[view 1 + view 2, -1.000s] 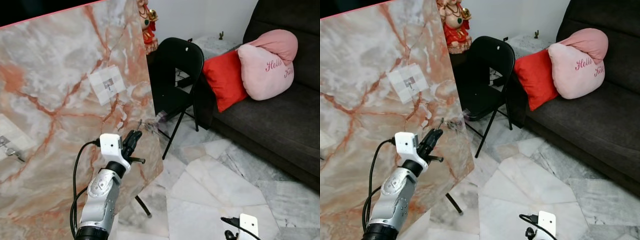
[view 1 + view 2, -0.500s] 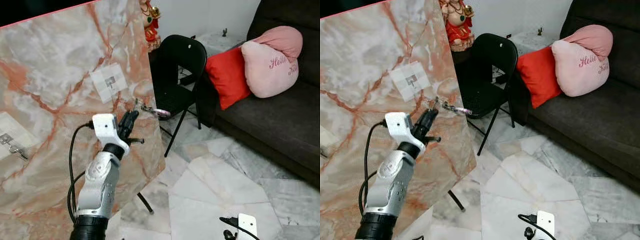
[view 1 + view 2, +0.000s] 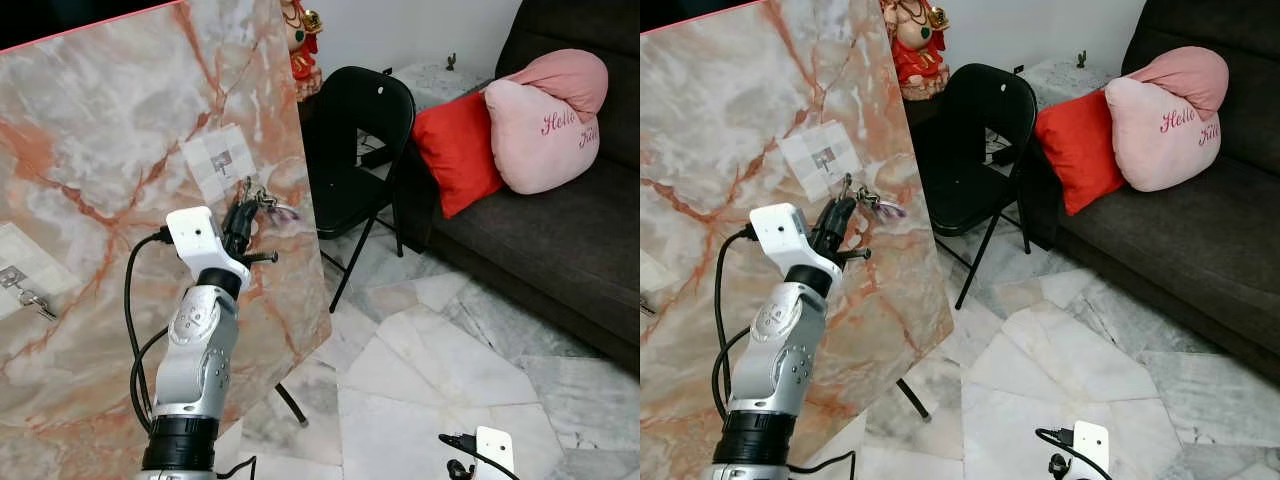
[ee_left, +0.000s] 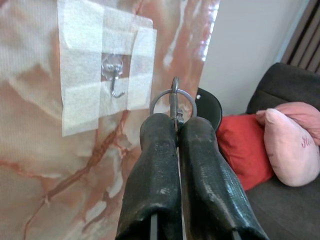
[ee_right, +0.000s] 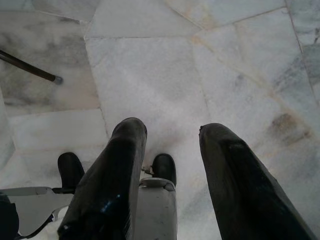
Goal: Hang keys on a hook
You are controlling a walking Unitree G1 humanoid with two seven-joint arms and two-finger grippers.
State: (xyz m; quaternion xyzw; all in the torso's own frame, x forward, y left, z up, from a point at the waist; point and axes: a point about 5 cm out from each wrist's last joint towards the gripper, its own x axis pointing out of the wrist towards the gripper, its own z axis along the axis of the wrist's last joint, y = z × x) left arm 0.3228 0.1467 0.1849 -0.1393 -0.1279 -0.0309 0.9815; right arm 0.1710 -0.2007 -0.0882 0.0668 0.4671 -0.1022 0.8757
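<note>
- Ahead: left gripper (image 4: 174, 131) clamps the keys (image 4: 173, 102), ring upright.
- Hook (image 4: 114, 80) lies forward, just beside the ring.
- Right gripper (image 5: 167, 150) hangs parted, idle.

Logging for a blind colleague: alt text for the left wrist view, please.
The left claw, shut on the key ring, holds it up just short of a small metal hook taped to a marble-patterned board.

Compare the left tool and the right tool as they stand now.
The left tool is raised at the marble panel, fingers shut on the keys just short of the taped hook. The right tool hangs low over the floor tiles, fingers apart and holding nothing. Both have two long black fingers.
</note>
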